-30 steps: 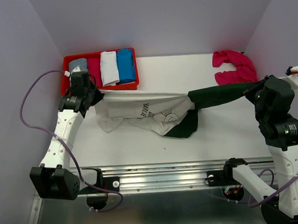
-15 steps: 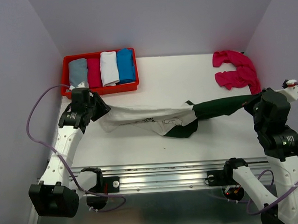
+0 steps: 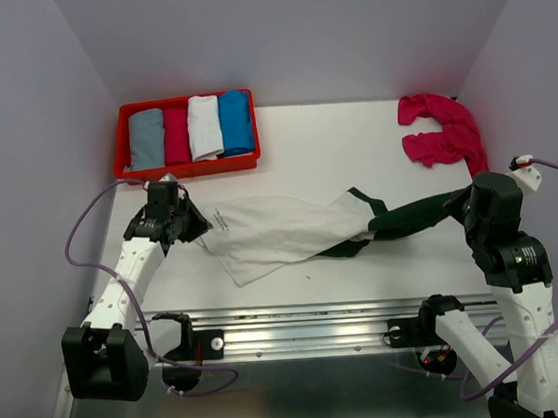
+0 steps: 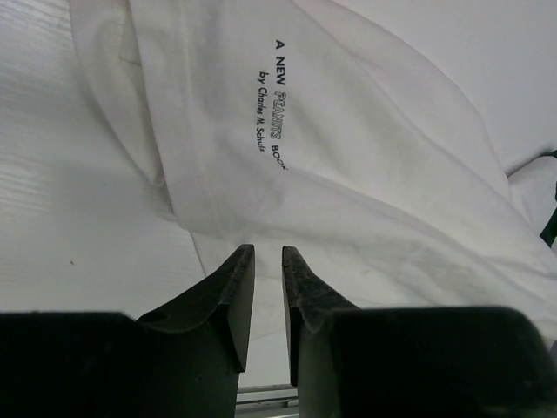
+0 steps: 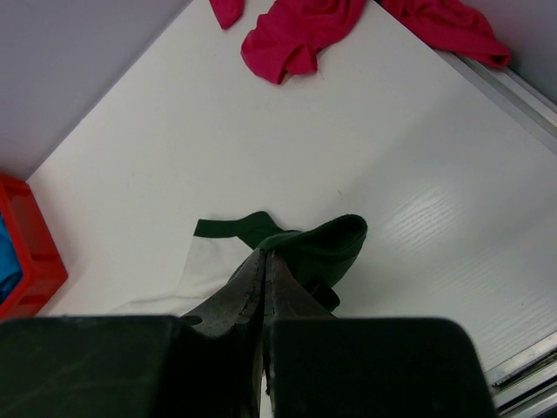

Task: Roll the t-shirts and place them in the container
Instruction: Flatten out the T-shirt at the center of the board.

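The table (image 3: 350, 140) carried the cream t-shirt (image 3: 280, 229) across the middle of the top view. It lay crumpled and partly folded over itself, with its green sleeve (image 3: 415, 216) drawn out towards the right of the frame. The pink t-shirt (image 3: 439, 130) lay bunched in the upper right, well apart from it. The red tray (image 3: 191, 165) of rolled cloth (image 3: 204, 127) stood in the upper left.

Risk: the cream t-shirt was not flat. Rolling it in this state would probably trap creases and give a loose, uneven roll. A further pull from the right would likely drag the whole garment sideways rather than spread it, because its left edge appeared free.

Left arm: stretched low from the lower left. The left gripper (image 3: 198, 227) sat at the shirt's left edge, jaws narrowly apart with nothing between them.

Right arm: upright at the right edge. The right gripper (image 3: 466, 207) was pinched closed on the green sleeve.
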### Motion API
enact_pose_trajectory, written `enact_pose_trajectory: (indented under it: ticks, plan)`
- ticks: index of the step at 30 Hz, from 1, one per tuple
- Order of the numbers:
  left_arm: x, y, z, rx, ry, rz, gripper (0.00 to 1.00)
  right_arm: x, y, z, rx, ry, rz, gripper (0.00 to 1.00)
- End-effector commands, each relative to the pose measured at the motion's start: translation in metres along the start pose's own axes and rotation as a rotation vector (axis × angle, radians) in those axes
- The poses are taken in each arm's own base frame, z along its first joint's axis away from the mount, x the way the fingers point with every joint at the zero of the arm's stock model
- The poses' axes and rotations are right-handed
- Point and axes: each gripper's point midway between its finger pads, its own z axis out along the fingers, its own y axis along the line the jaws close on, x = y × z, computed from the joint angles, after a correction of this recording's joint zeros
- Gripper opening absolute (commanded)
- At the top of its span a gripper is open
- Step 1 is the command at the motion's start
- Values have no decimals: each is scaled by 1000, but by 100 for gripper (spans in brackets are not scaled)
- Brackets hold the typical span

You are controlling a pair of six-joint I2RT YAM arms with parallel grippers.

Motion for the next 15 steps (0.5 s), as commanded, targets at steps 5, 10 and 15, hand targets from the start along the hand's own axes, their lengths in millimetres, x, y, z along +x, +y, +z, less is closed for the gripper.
enact_pose_trajectory:
  ticks: [5, 10, 15]
  plan:
    - [67, -5, 8, 32, 113, -25, 38, -2, 7, 4, -22, -10, 30, 1]
    - [106, 10, 15, -32, 188, -71, 53, 2, 9, 5, -31, 3, 34, 1]
    - [130, 22, 14, -81, 212, -84, 53, 0, 9, 4, -35, -1, 35, 1]
